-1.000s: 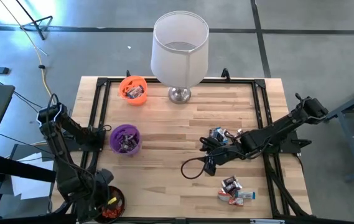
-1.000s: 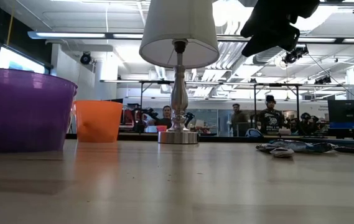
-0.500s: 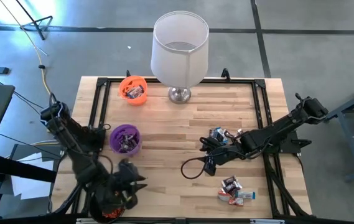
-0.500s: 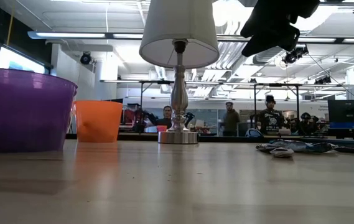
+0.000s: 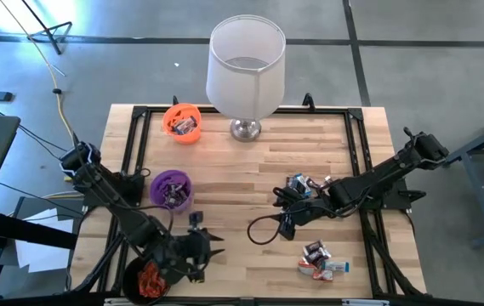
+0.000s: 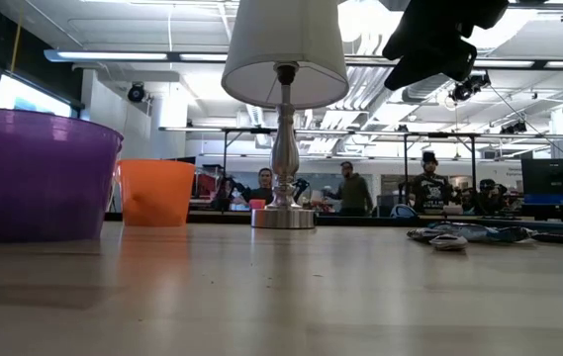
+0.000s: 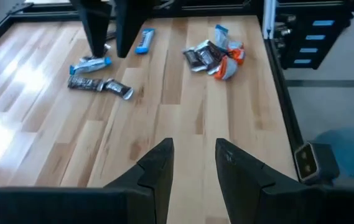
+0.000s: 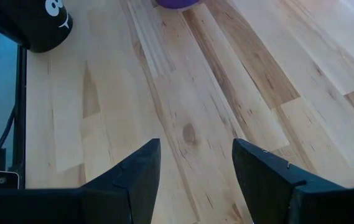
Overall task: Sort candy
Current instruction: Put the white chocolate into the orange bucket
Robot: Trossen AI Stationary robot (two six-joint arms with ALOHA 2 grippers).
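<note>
Candy lies in two loose groups on the wooden table: one (image 5: 303,184) beneath my right arm and one (image 5: 322,260) near the front right, also seen as the candy pile (image 7: 214,53) in the left wrist view. My left gripper (image 5: 210,247) hangs open over bare wood near the front edge, just right of the black cup (image 5: 144,279), which holds orange-red candy. Its fingers (image 7: 158,167) have nothing between them. My right gripper (image 5: 281,211) hovers open above the table's middle, left of the first group, with bare wood between its fingers (image 8: 140,167).
A purple cup (image 5: 172,189) and an orange cup (image 5: 182,122) with candy stand on the left half. A white-shaded lamp (image 5: 246,72) stands at the far edge. A black cable loop (image 5: 263,229) sticks out to the left of my right gripper. People show beyond the table (image 6: 429,188).
My left gripper has swung from above the black cup toward the table's right along the near edge, rolling about its own axis as it went, and the cup with its orange-red candy now shows. Its fingers stay open.
</note>
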